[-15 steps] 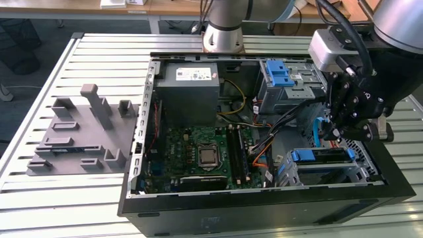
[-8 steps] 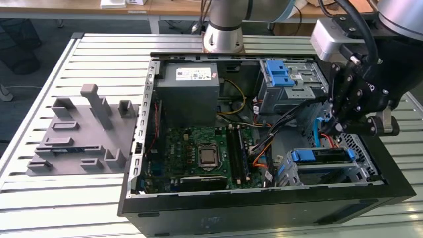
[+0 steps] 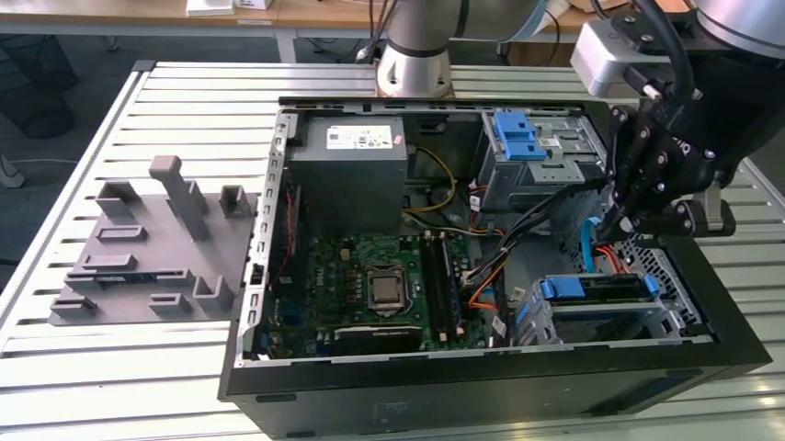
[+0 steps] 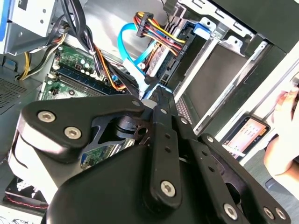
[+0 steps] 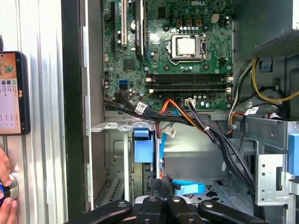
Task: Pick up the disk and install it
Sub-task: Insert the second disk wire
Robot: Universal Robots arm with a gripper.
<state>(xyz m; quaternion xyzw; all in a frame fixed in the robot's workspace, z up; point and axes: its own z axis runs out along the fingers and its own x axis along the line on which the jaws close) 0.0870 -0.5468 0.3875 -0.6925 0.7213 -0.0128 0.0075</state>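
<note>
The hand [image 5: 161, 183] sits above the drive-bay area, about level with the case's open rim.

Legible text: DELL, on the motherboard. A white printed label [image 3: 359, 138] stands on the power supply [image 3: 349, 184], at about 11 o'clock within the open computer case [image 3: 491, 386] in the exterior view; its print is too small to read. The motherboard [image 5: 177, 51] carries small white markings. A phone screen [image 5: 10, 93] shows coloured rows, unreadable.
</note>
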